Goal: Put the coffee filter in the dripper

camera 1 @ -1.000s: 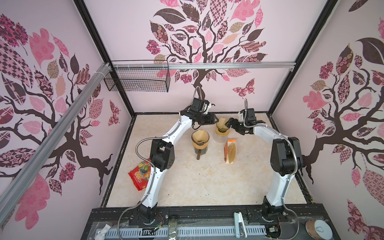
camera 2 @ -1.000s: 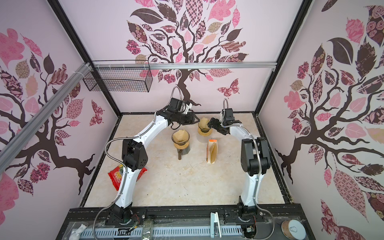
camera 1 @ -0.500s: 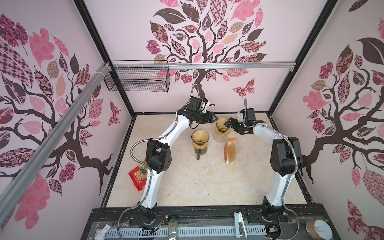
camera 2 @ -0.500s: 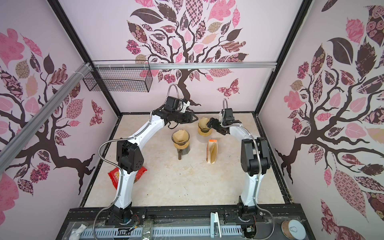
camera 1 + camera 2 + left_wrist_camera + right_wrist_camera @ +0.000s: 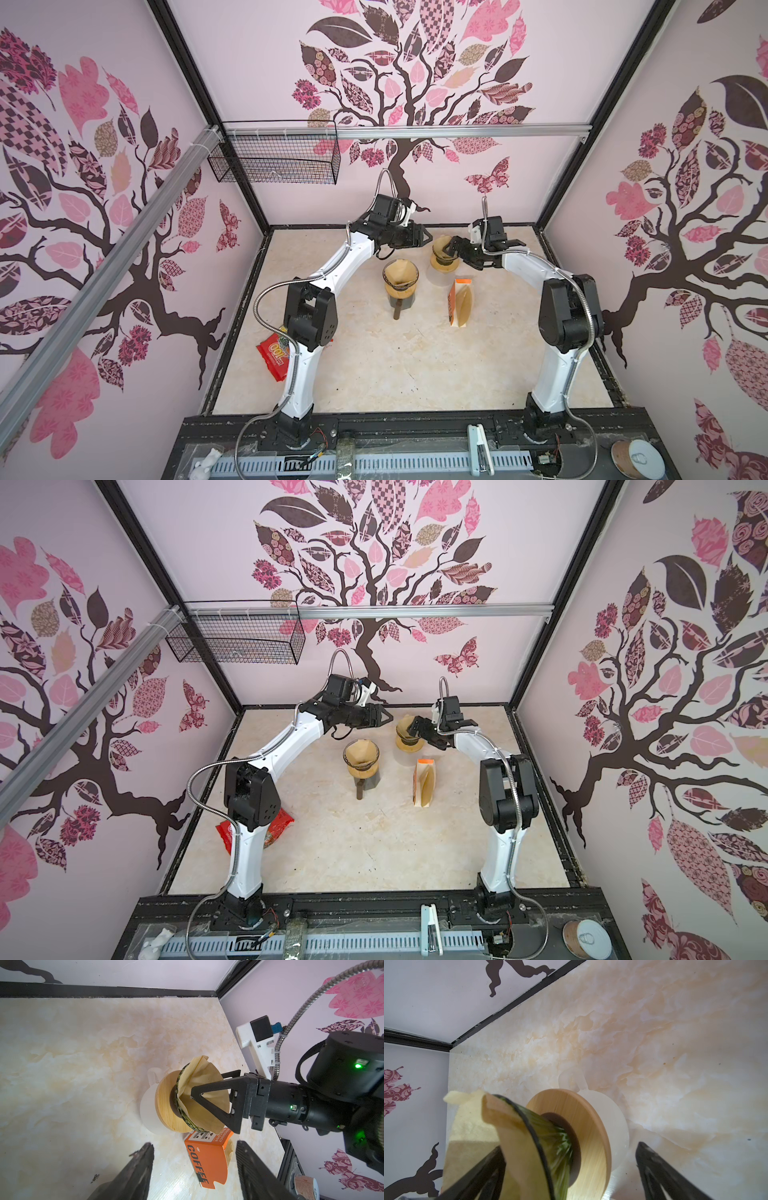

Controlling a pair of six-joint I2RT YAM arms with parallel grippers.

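Near the back wall a green glass dripper (image 5: 441, 259) (image 5: 180, 1109) with a wooden collar (image 5: 591, 1126) rests on a white cup (image 5: 147, 1109). A tan coffee filter (image 5: 199, 1078) (image 5: 519, 1147) lies in its cone, one crumpled edge poking above the rim. My right gripper (image 5: 449, 249) (image 5: 570, 1146) is open and straddles the dripper: one finger reaches into the filter, the other stays outside past the collar. Just left of the dripper my left gripper (image 5: 426, 239) (image 5: 194, 1167) hovers open and empty, touching nothing.
A second dripper (image 5: 400, 274) with a filter in it sits on a dark mug (image 5: 402, 300) at mid-table. An orange COFFEE filter box (image 5: 459, 301) (image 5: 207, 1157) stands right of it. A red snack packet (image 5: 272, 359) lies by the left arm. A wire basket (image 5: 274, 160) hangs at back left.
The left arm's elbow has swung a little to the left and its gripper has drawn back slightly from the dripper. The right gripper has moved slightly left, further over the dripper.
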